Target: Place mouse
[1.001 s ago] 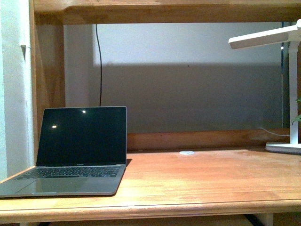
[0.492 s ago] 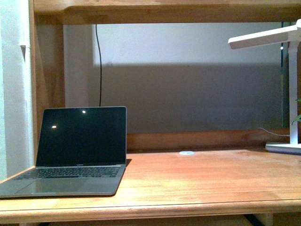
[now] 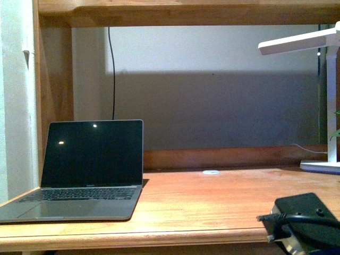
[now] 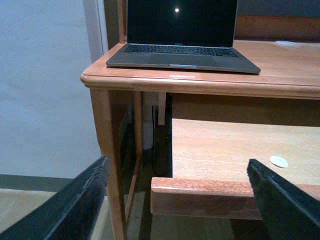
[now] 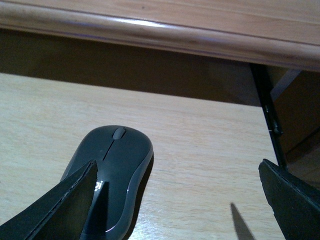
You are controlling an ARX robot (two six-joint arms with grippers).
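Mouse on the lower shelf, both grippers spread wide.
The mouse (image 5: 112,175) lies flat on the pale pull-out shelf (image 5: 200,140) under the desk edge. It sits between the right gripper (image 5: 176,167) fingers, close by 1 of them, ungripped. The left gripper (image 4: 176,162) gapes with nothing in it. In the front view the right arm (image 3: 303,220) shows lower right, the laptop (image 3: 90,170) lower left.

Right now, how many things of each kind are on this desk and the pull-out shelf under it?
Laptop: 1
Mouse: 1
Lamp: 1
White round disc, plus another: 2
Total: 5
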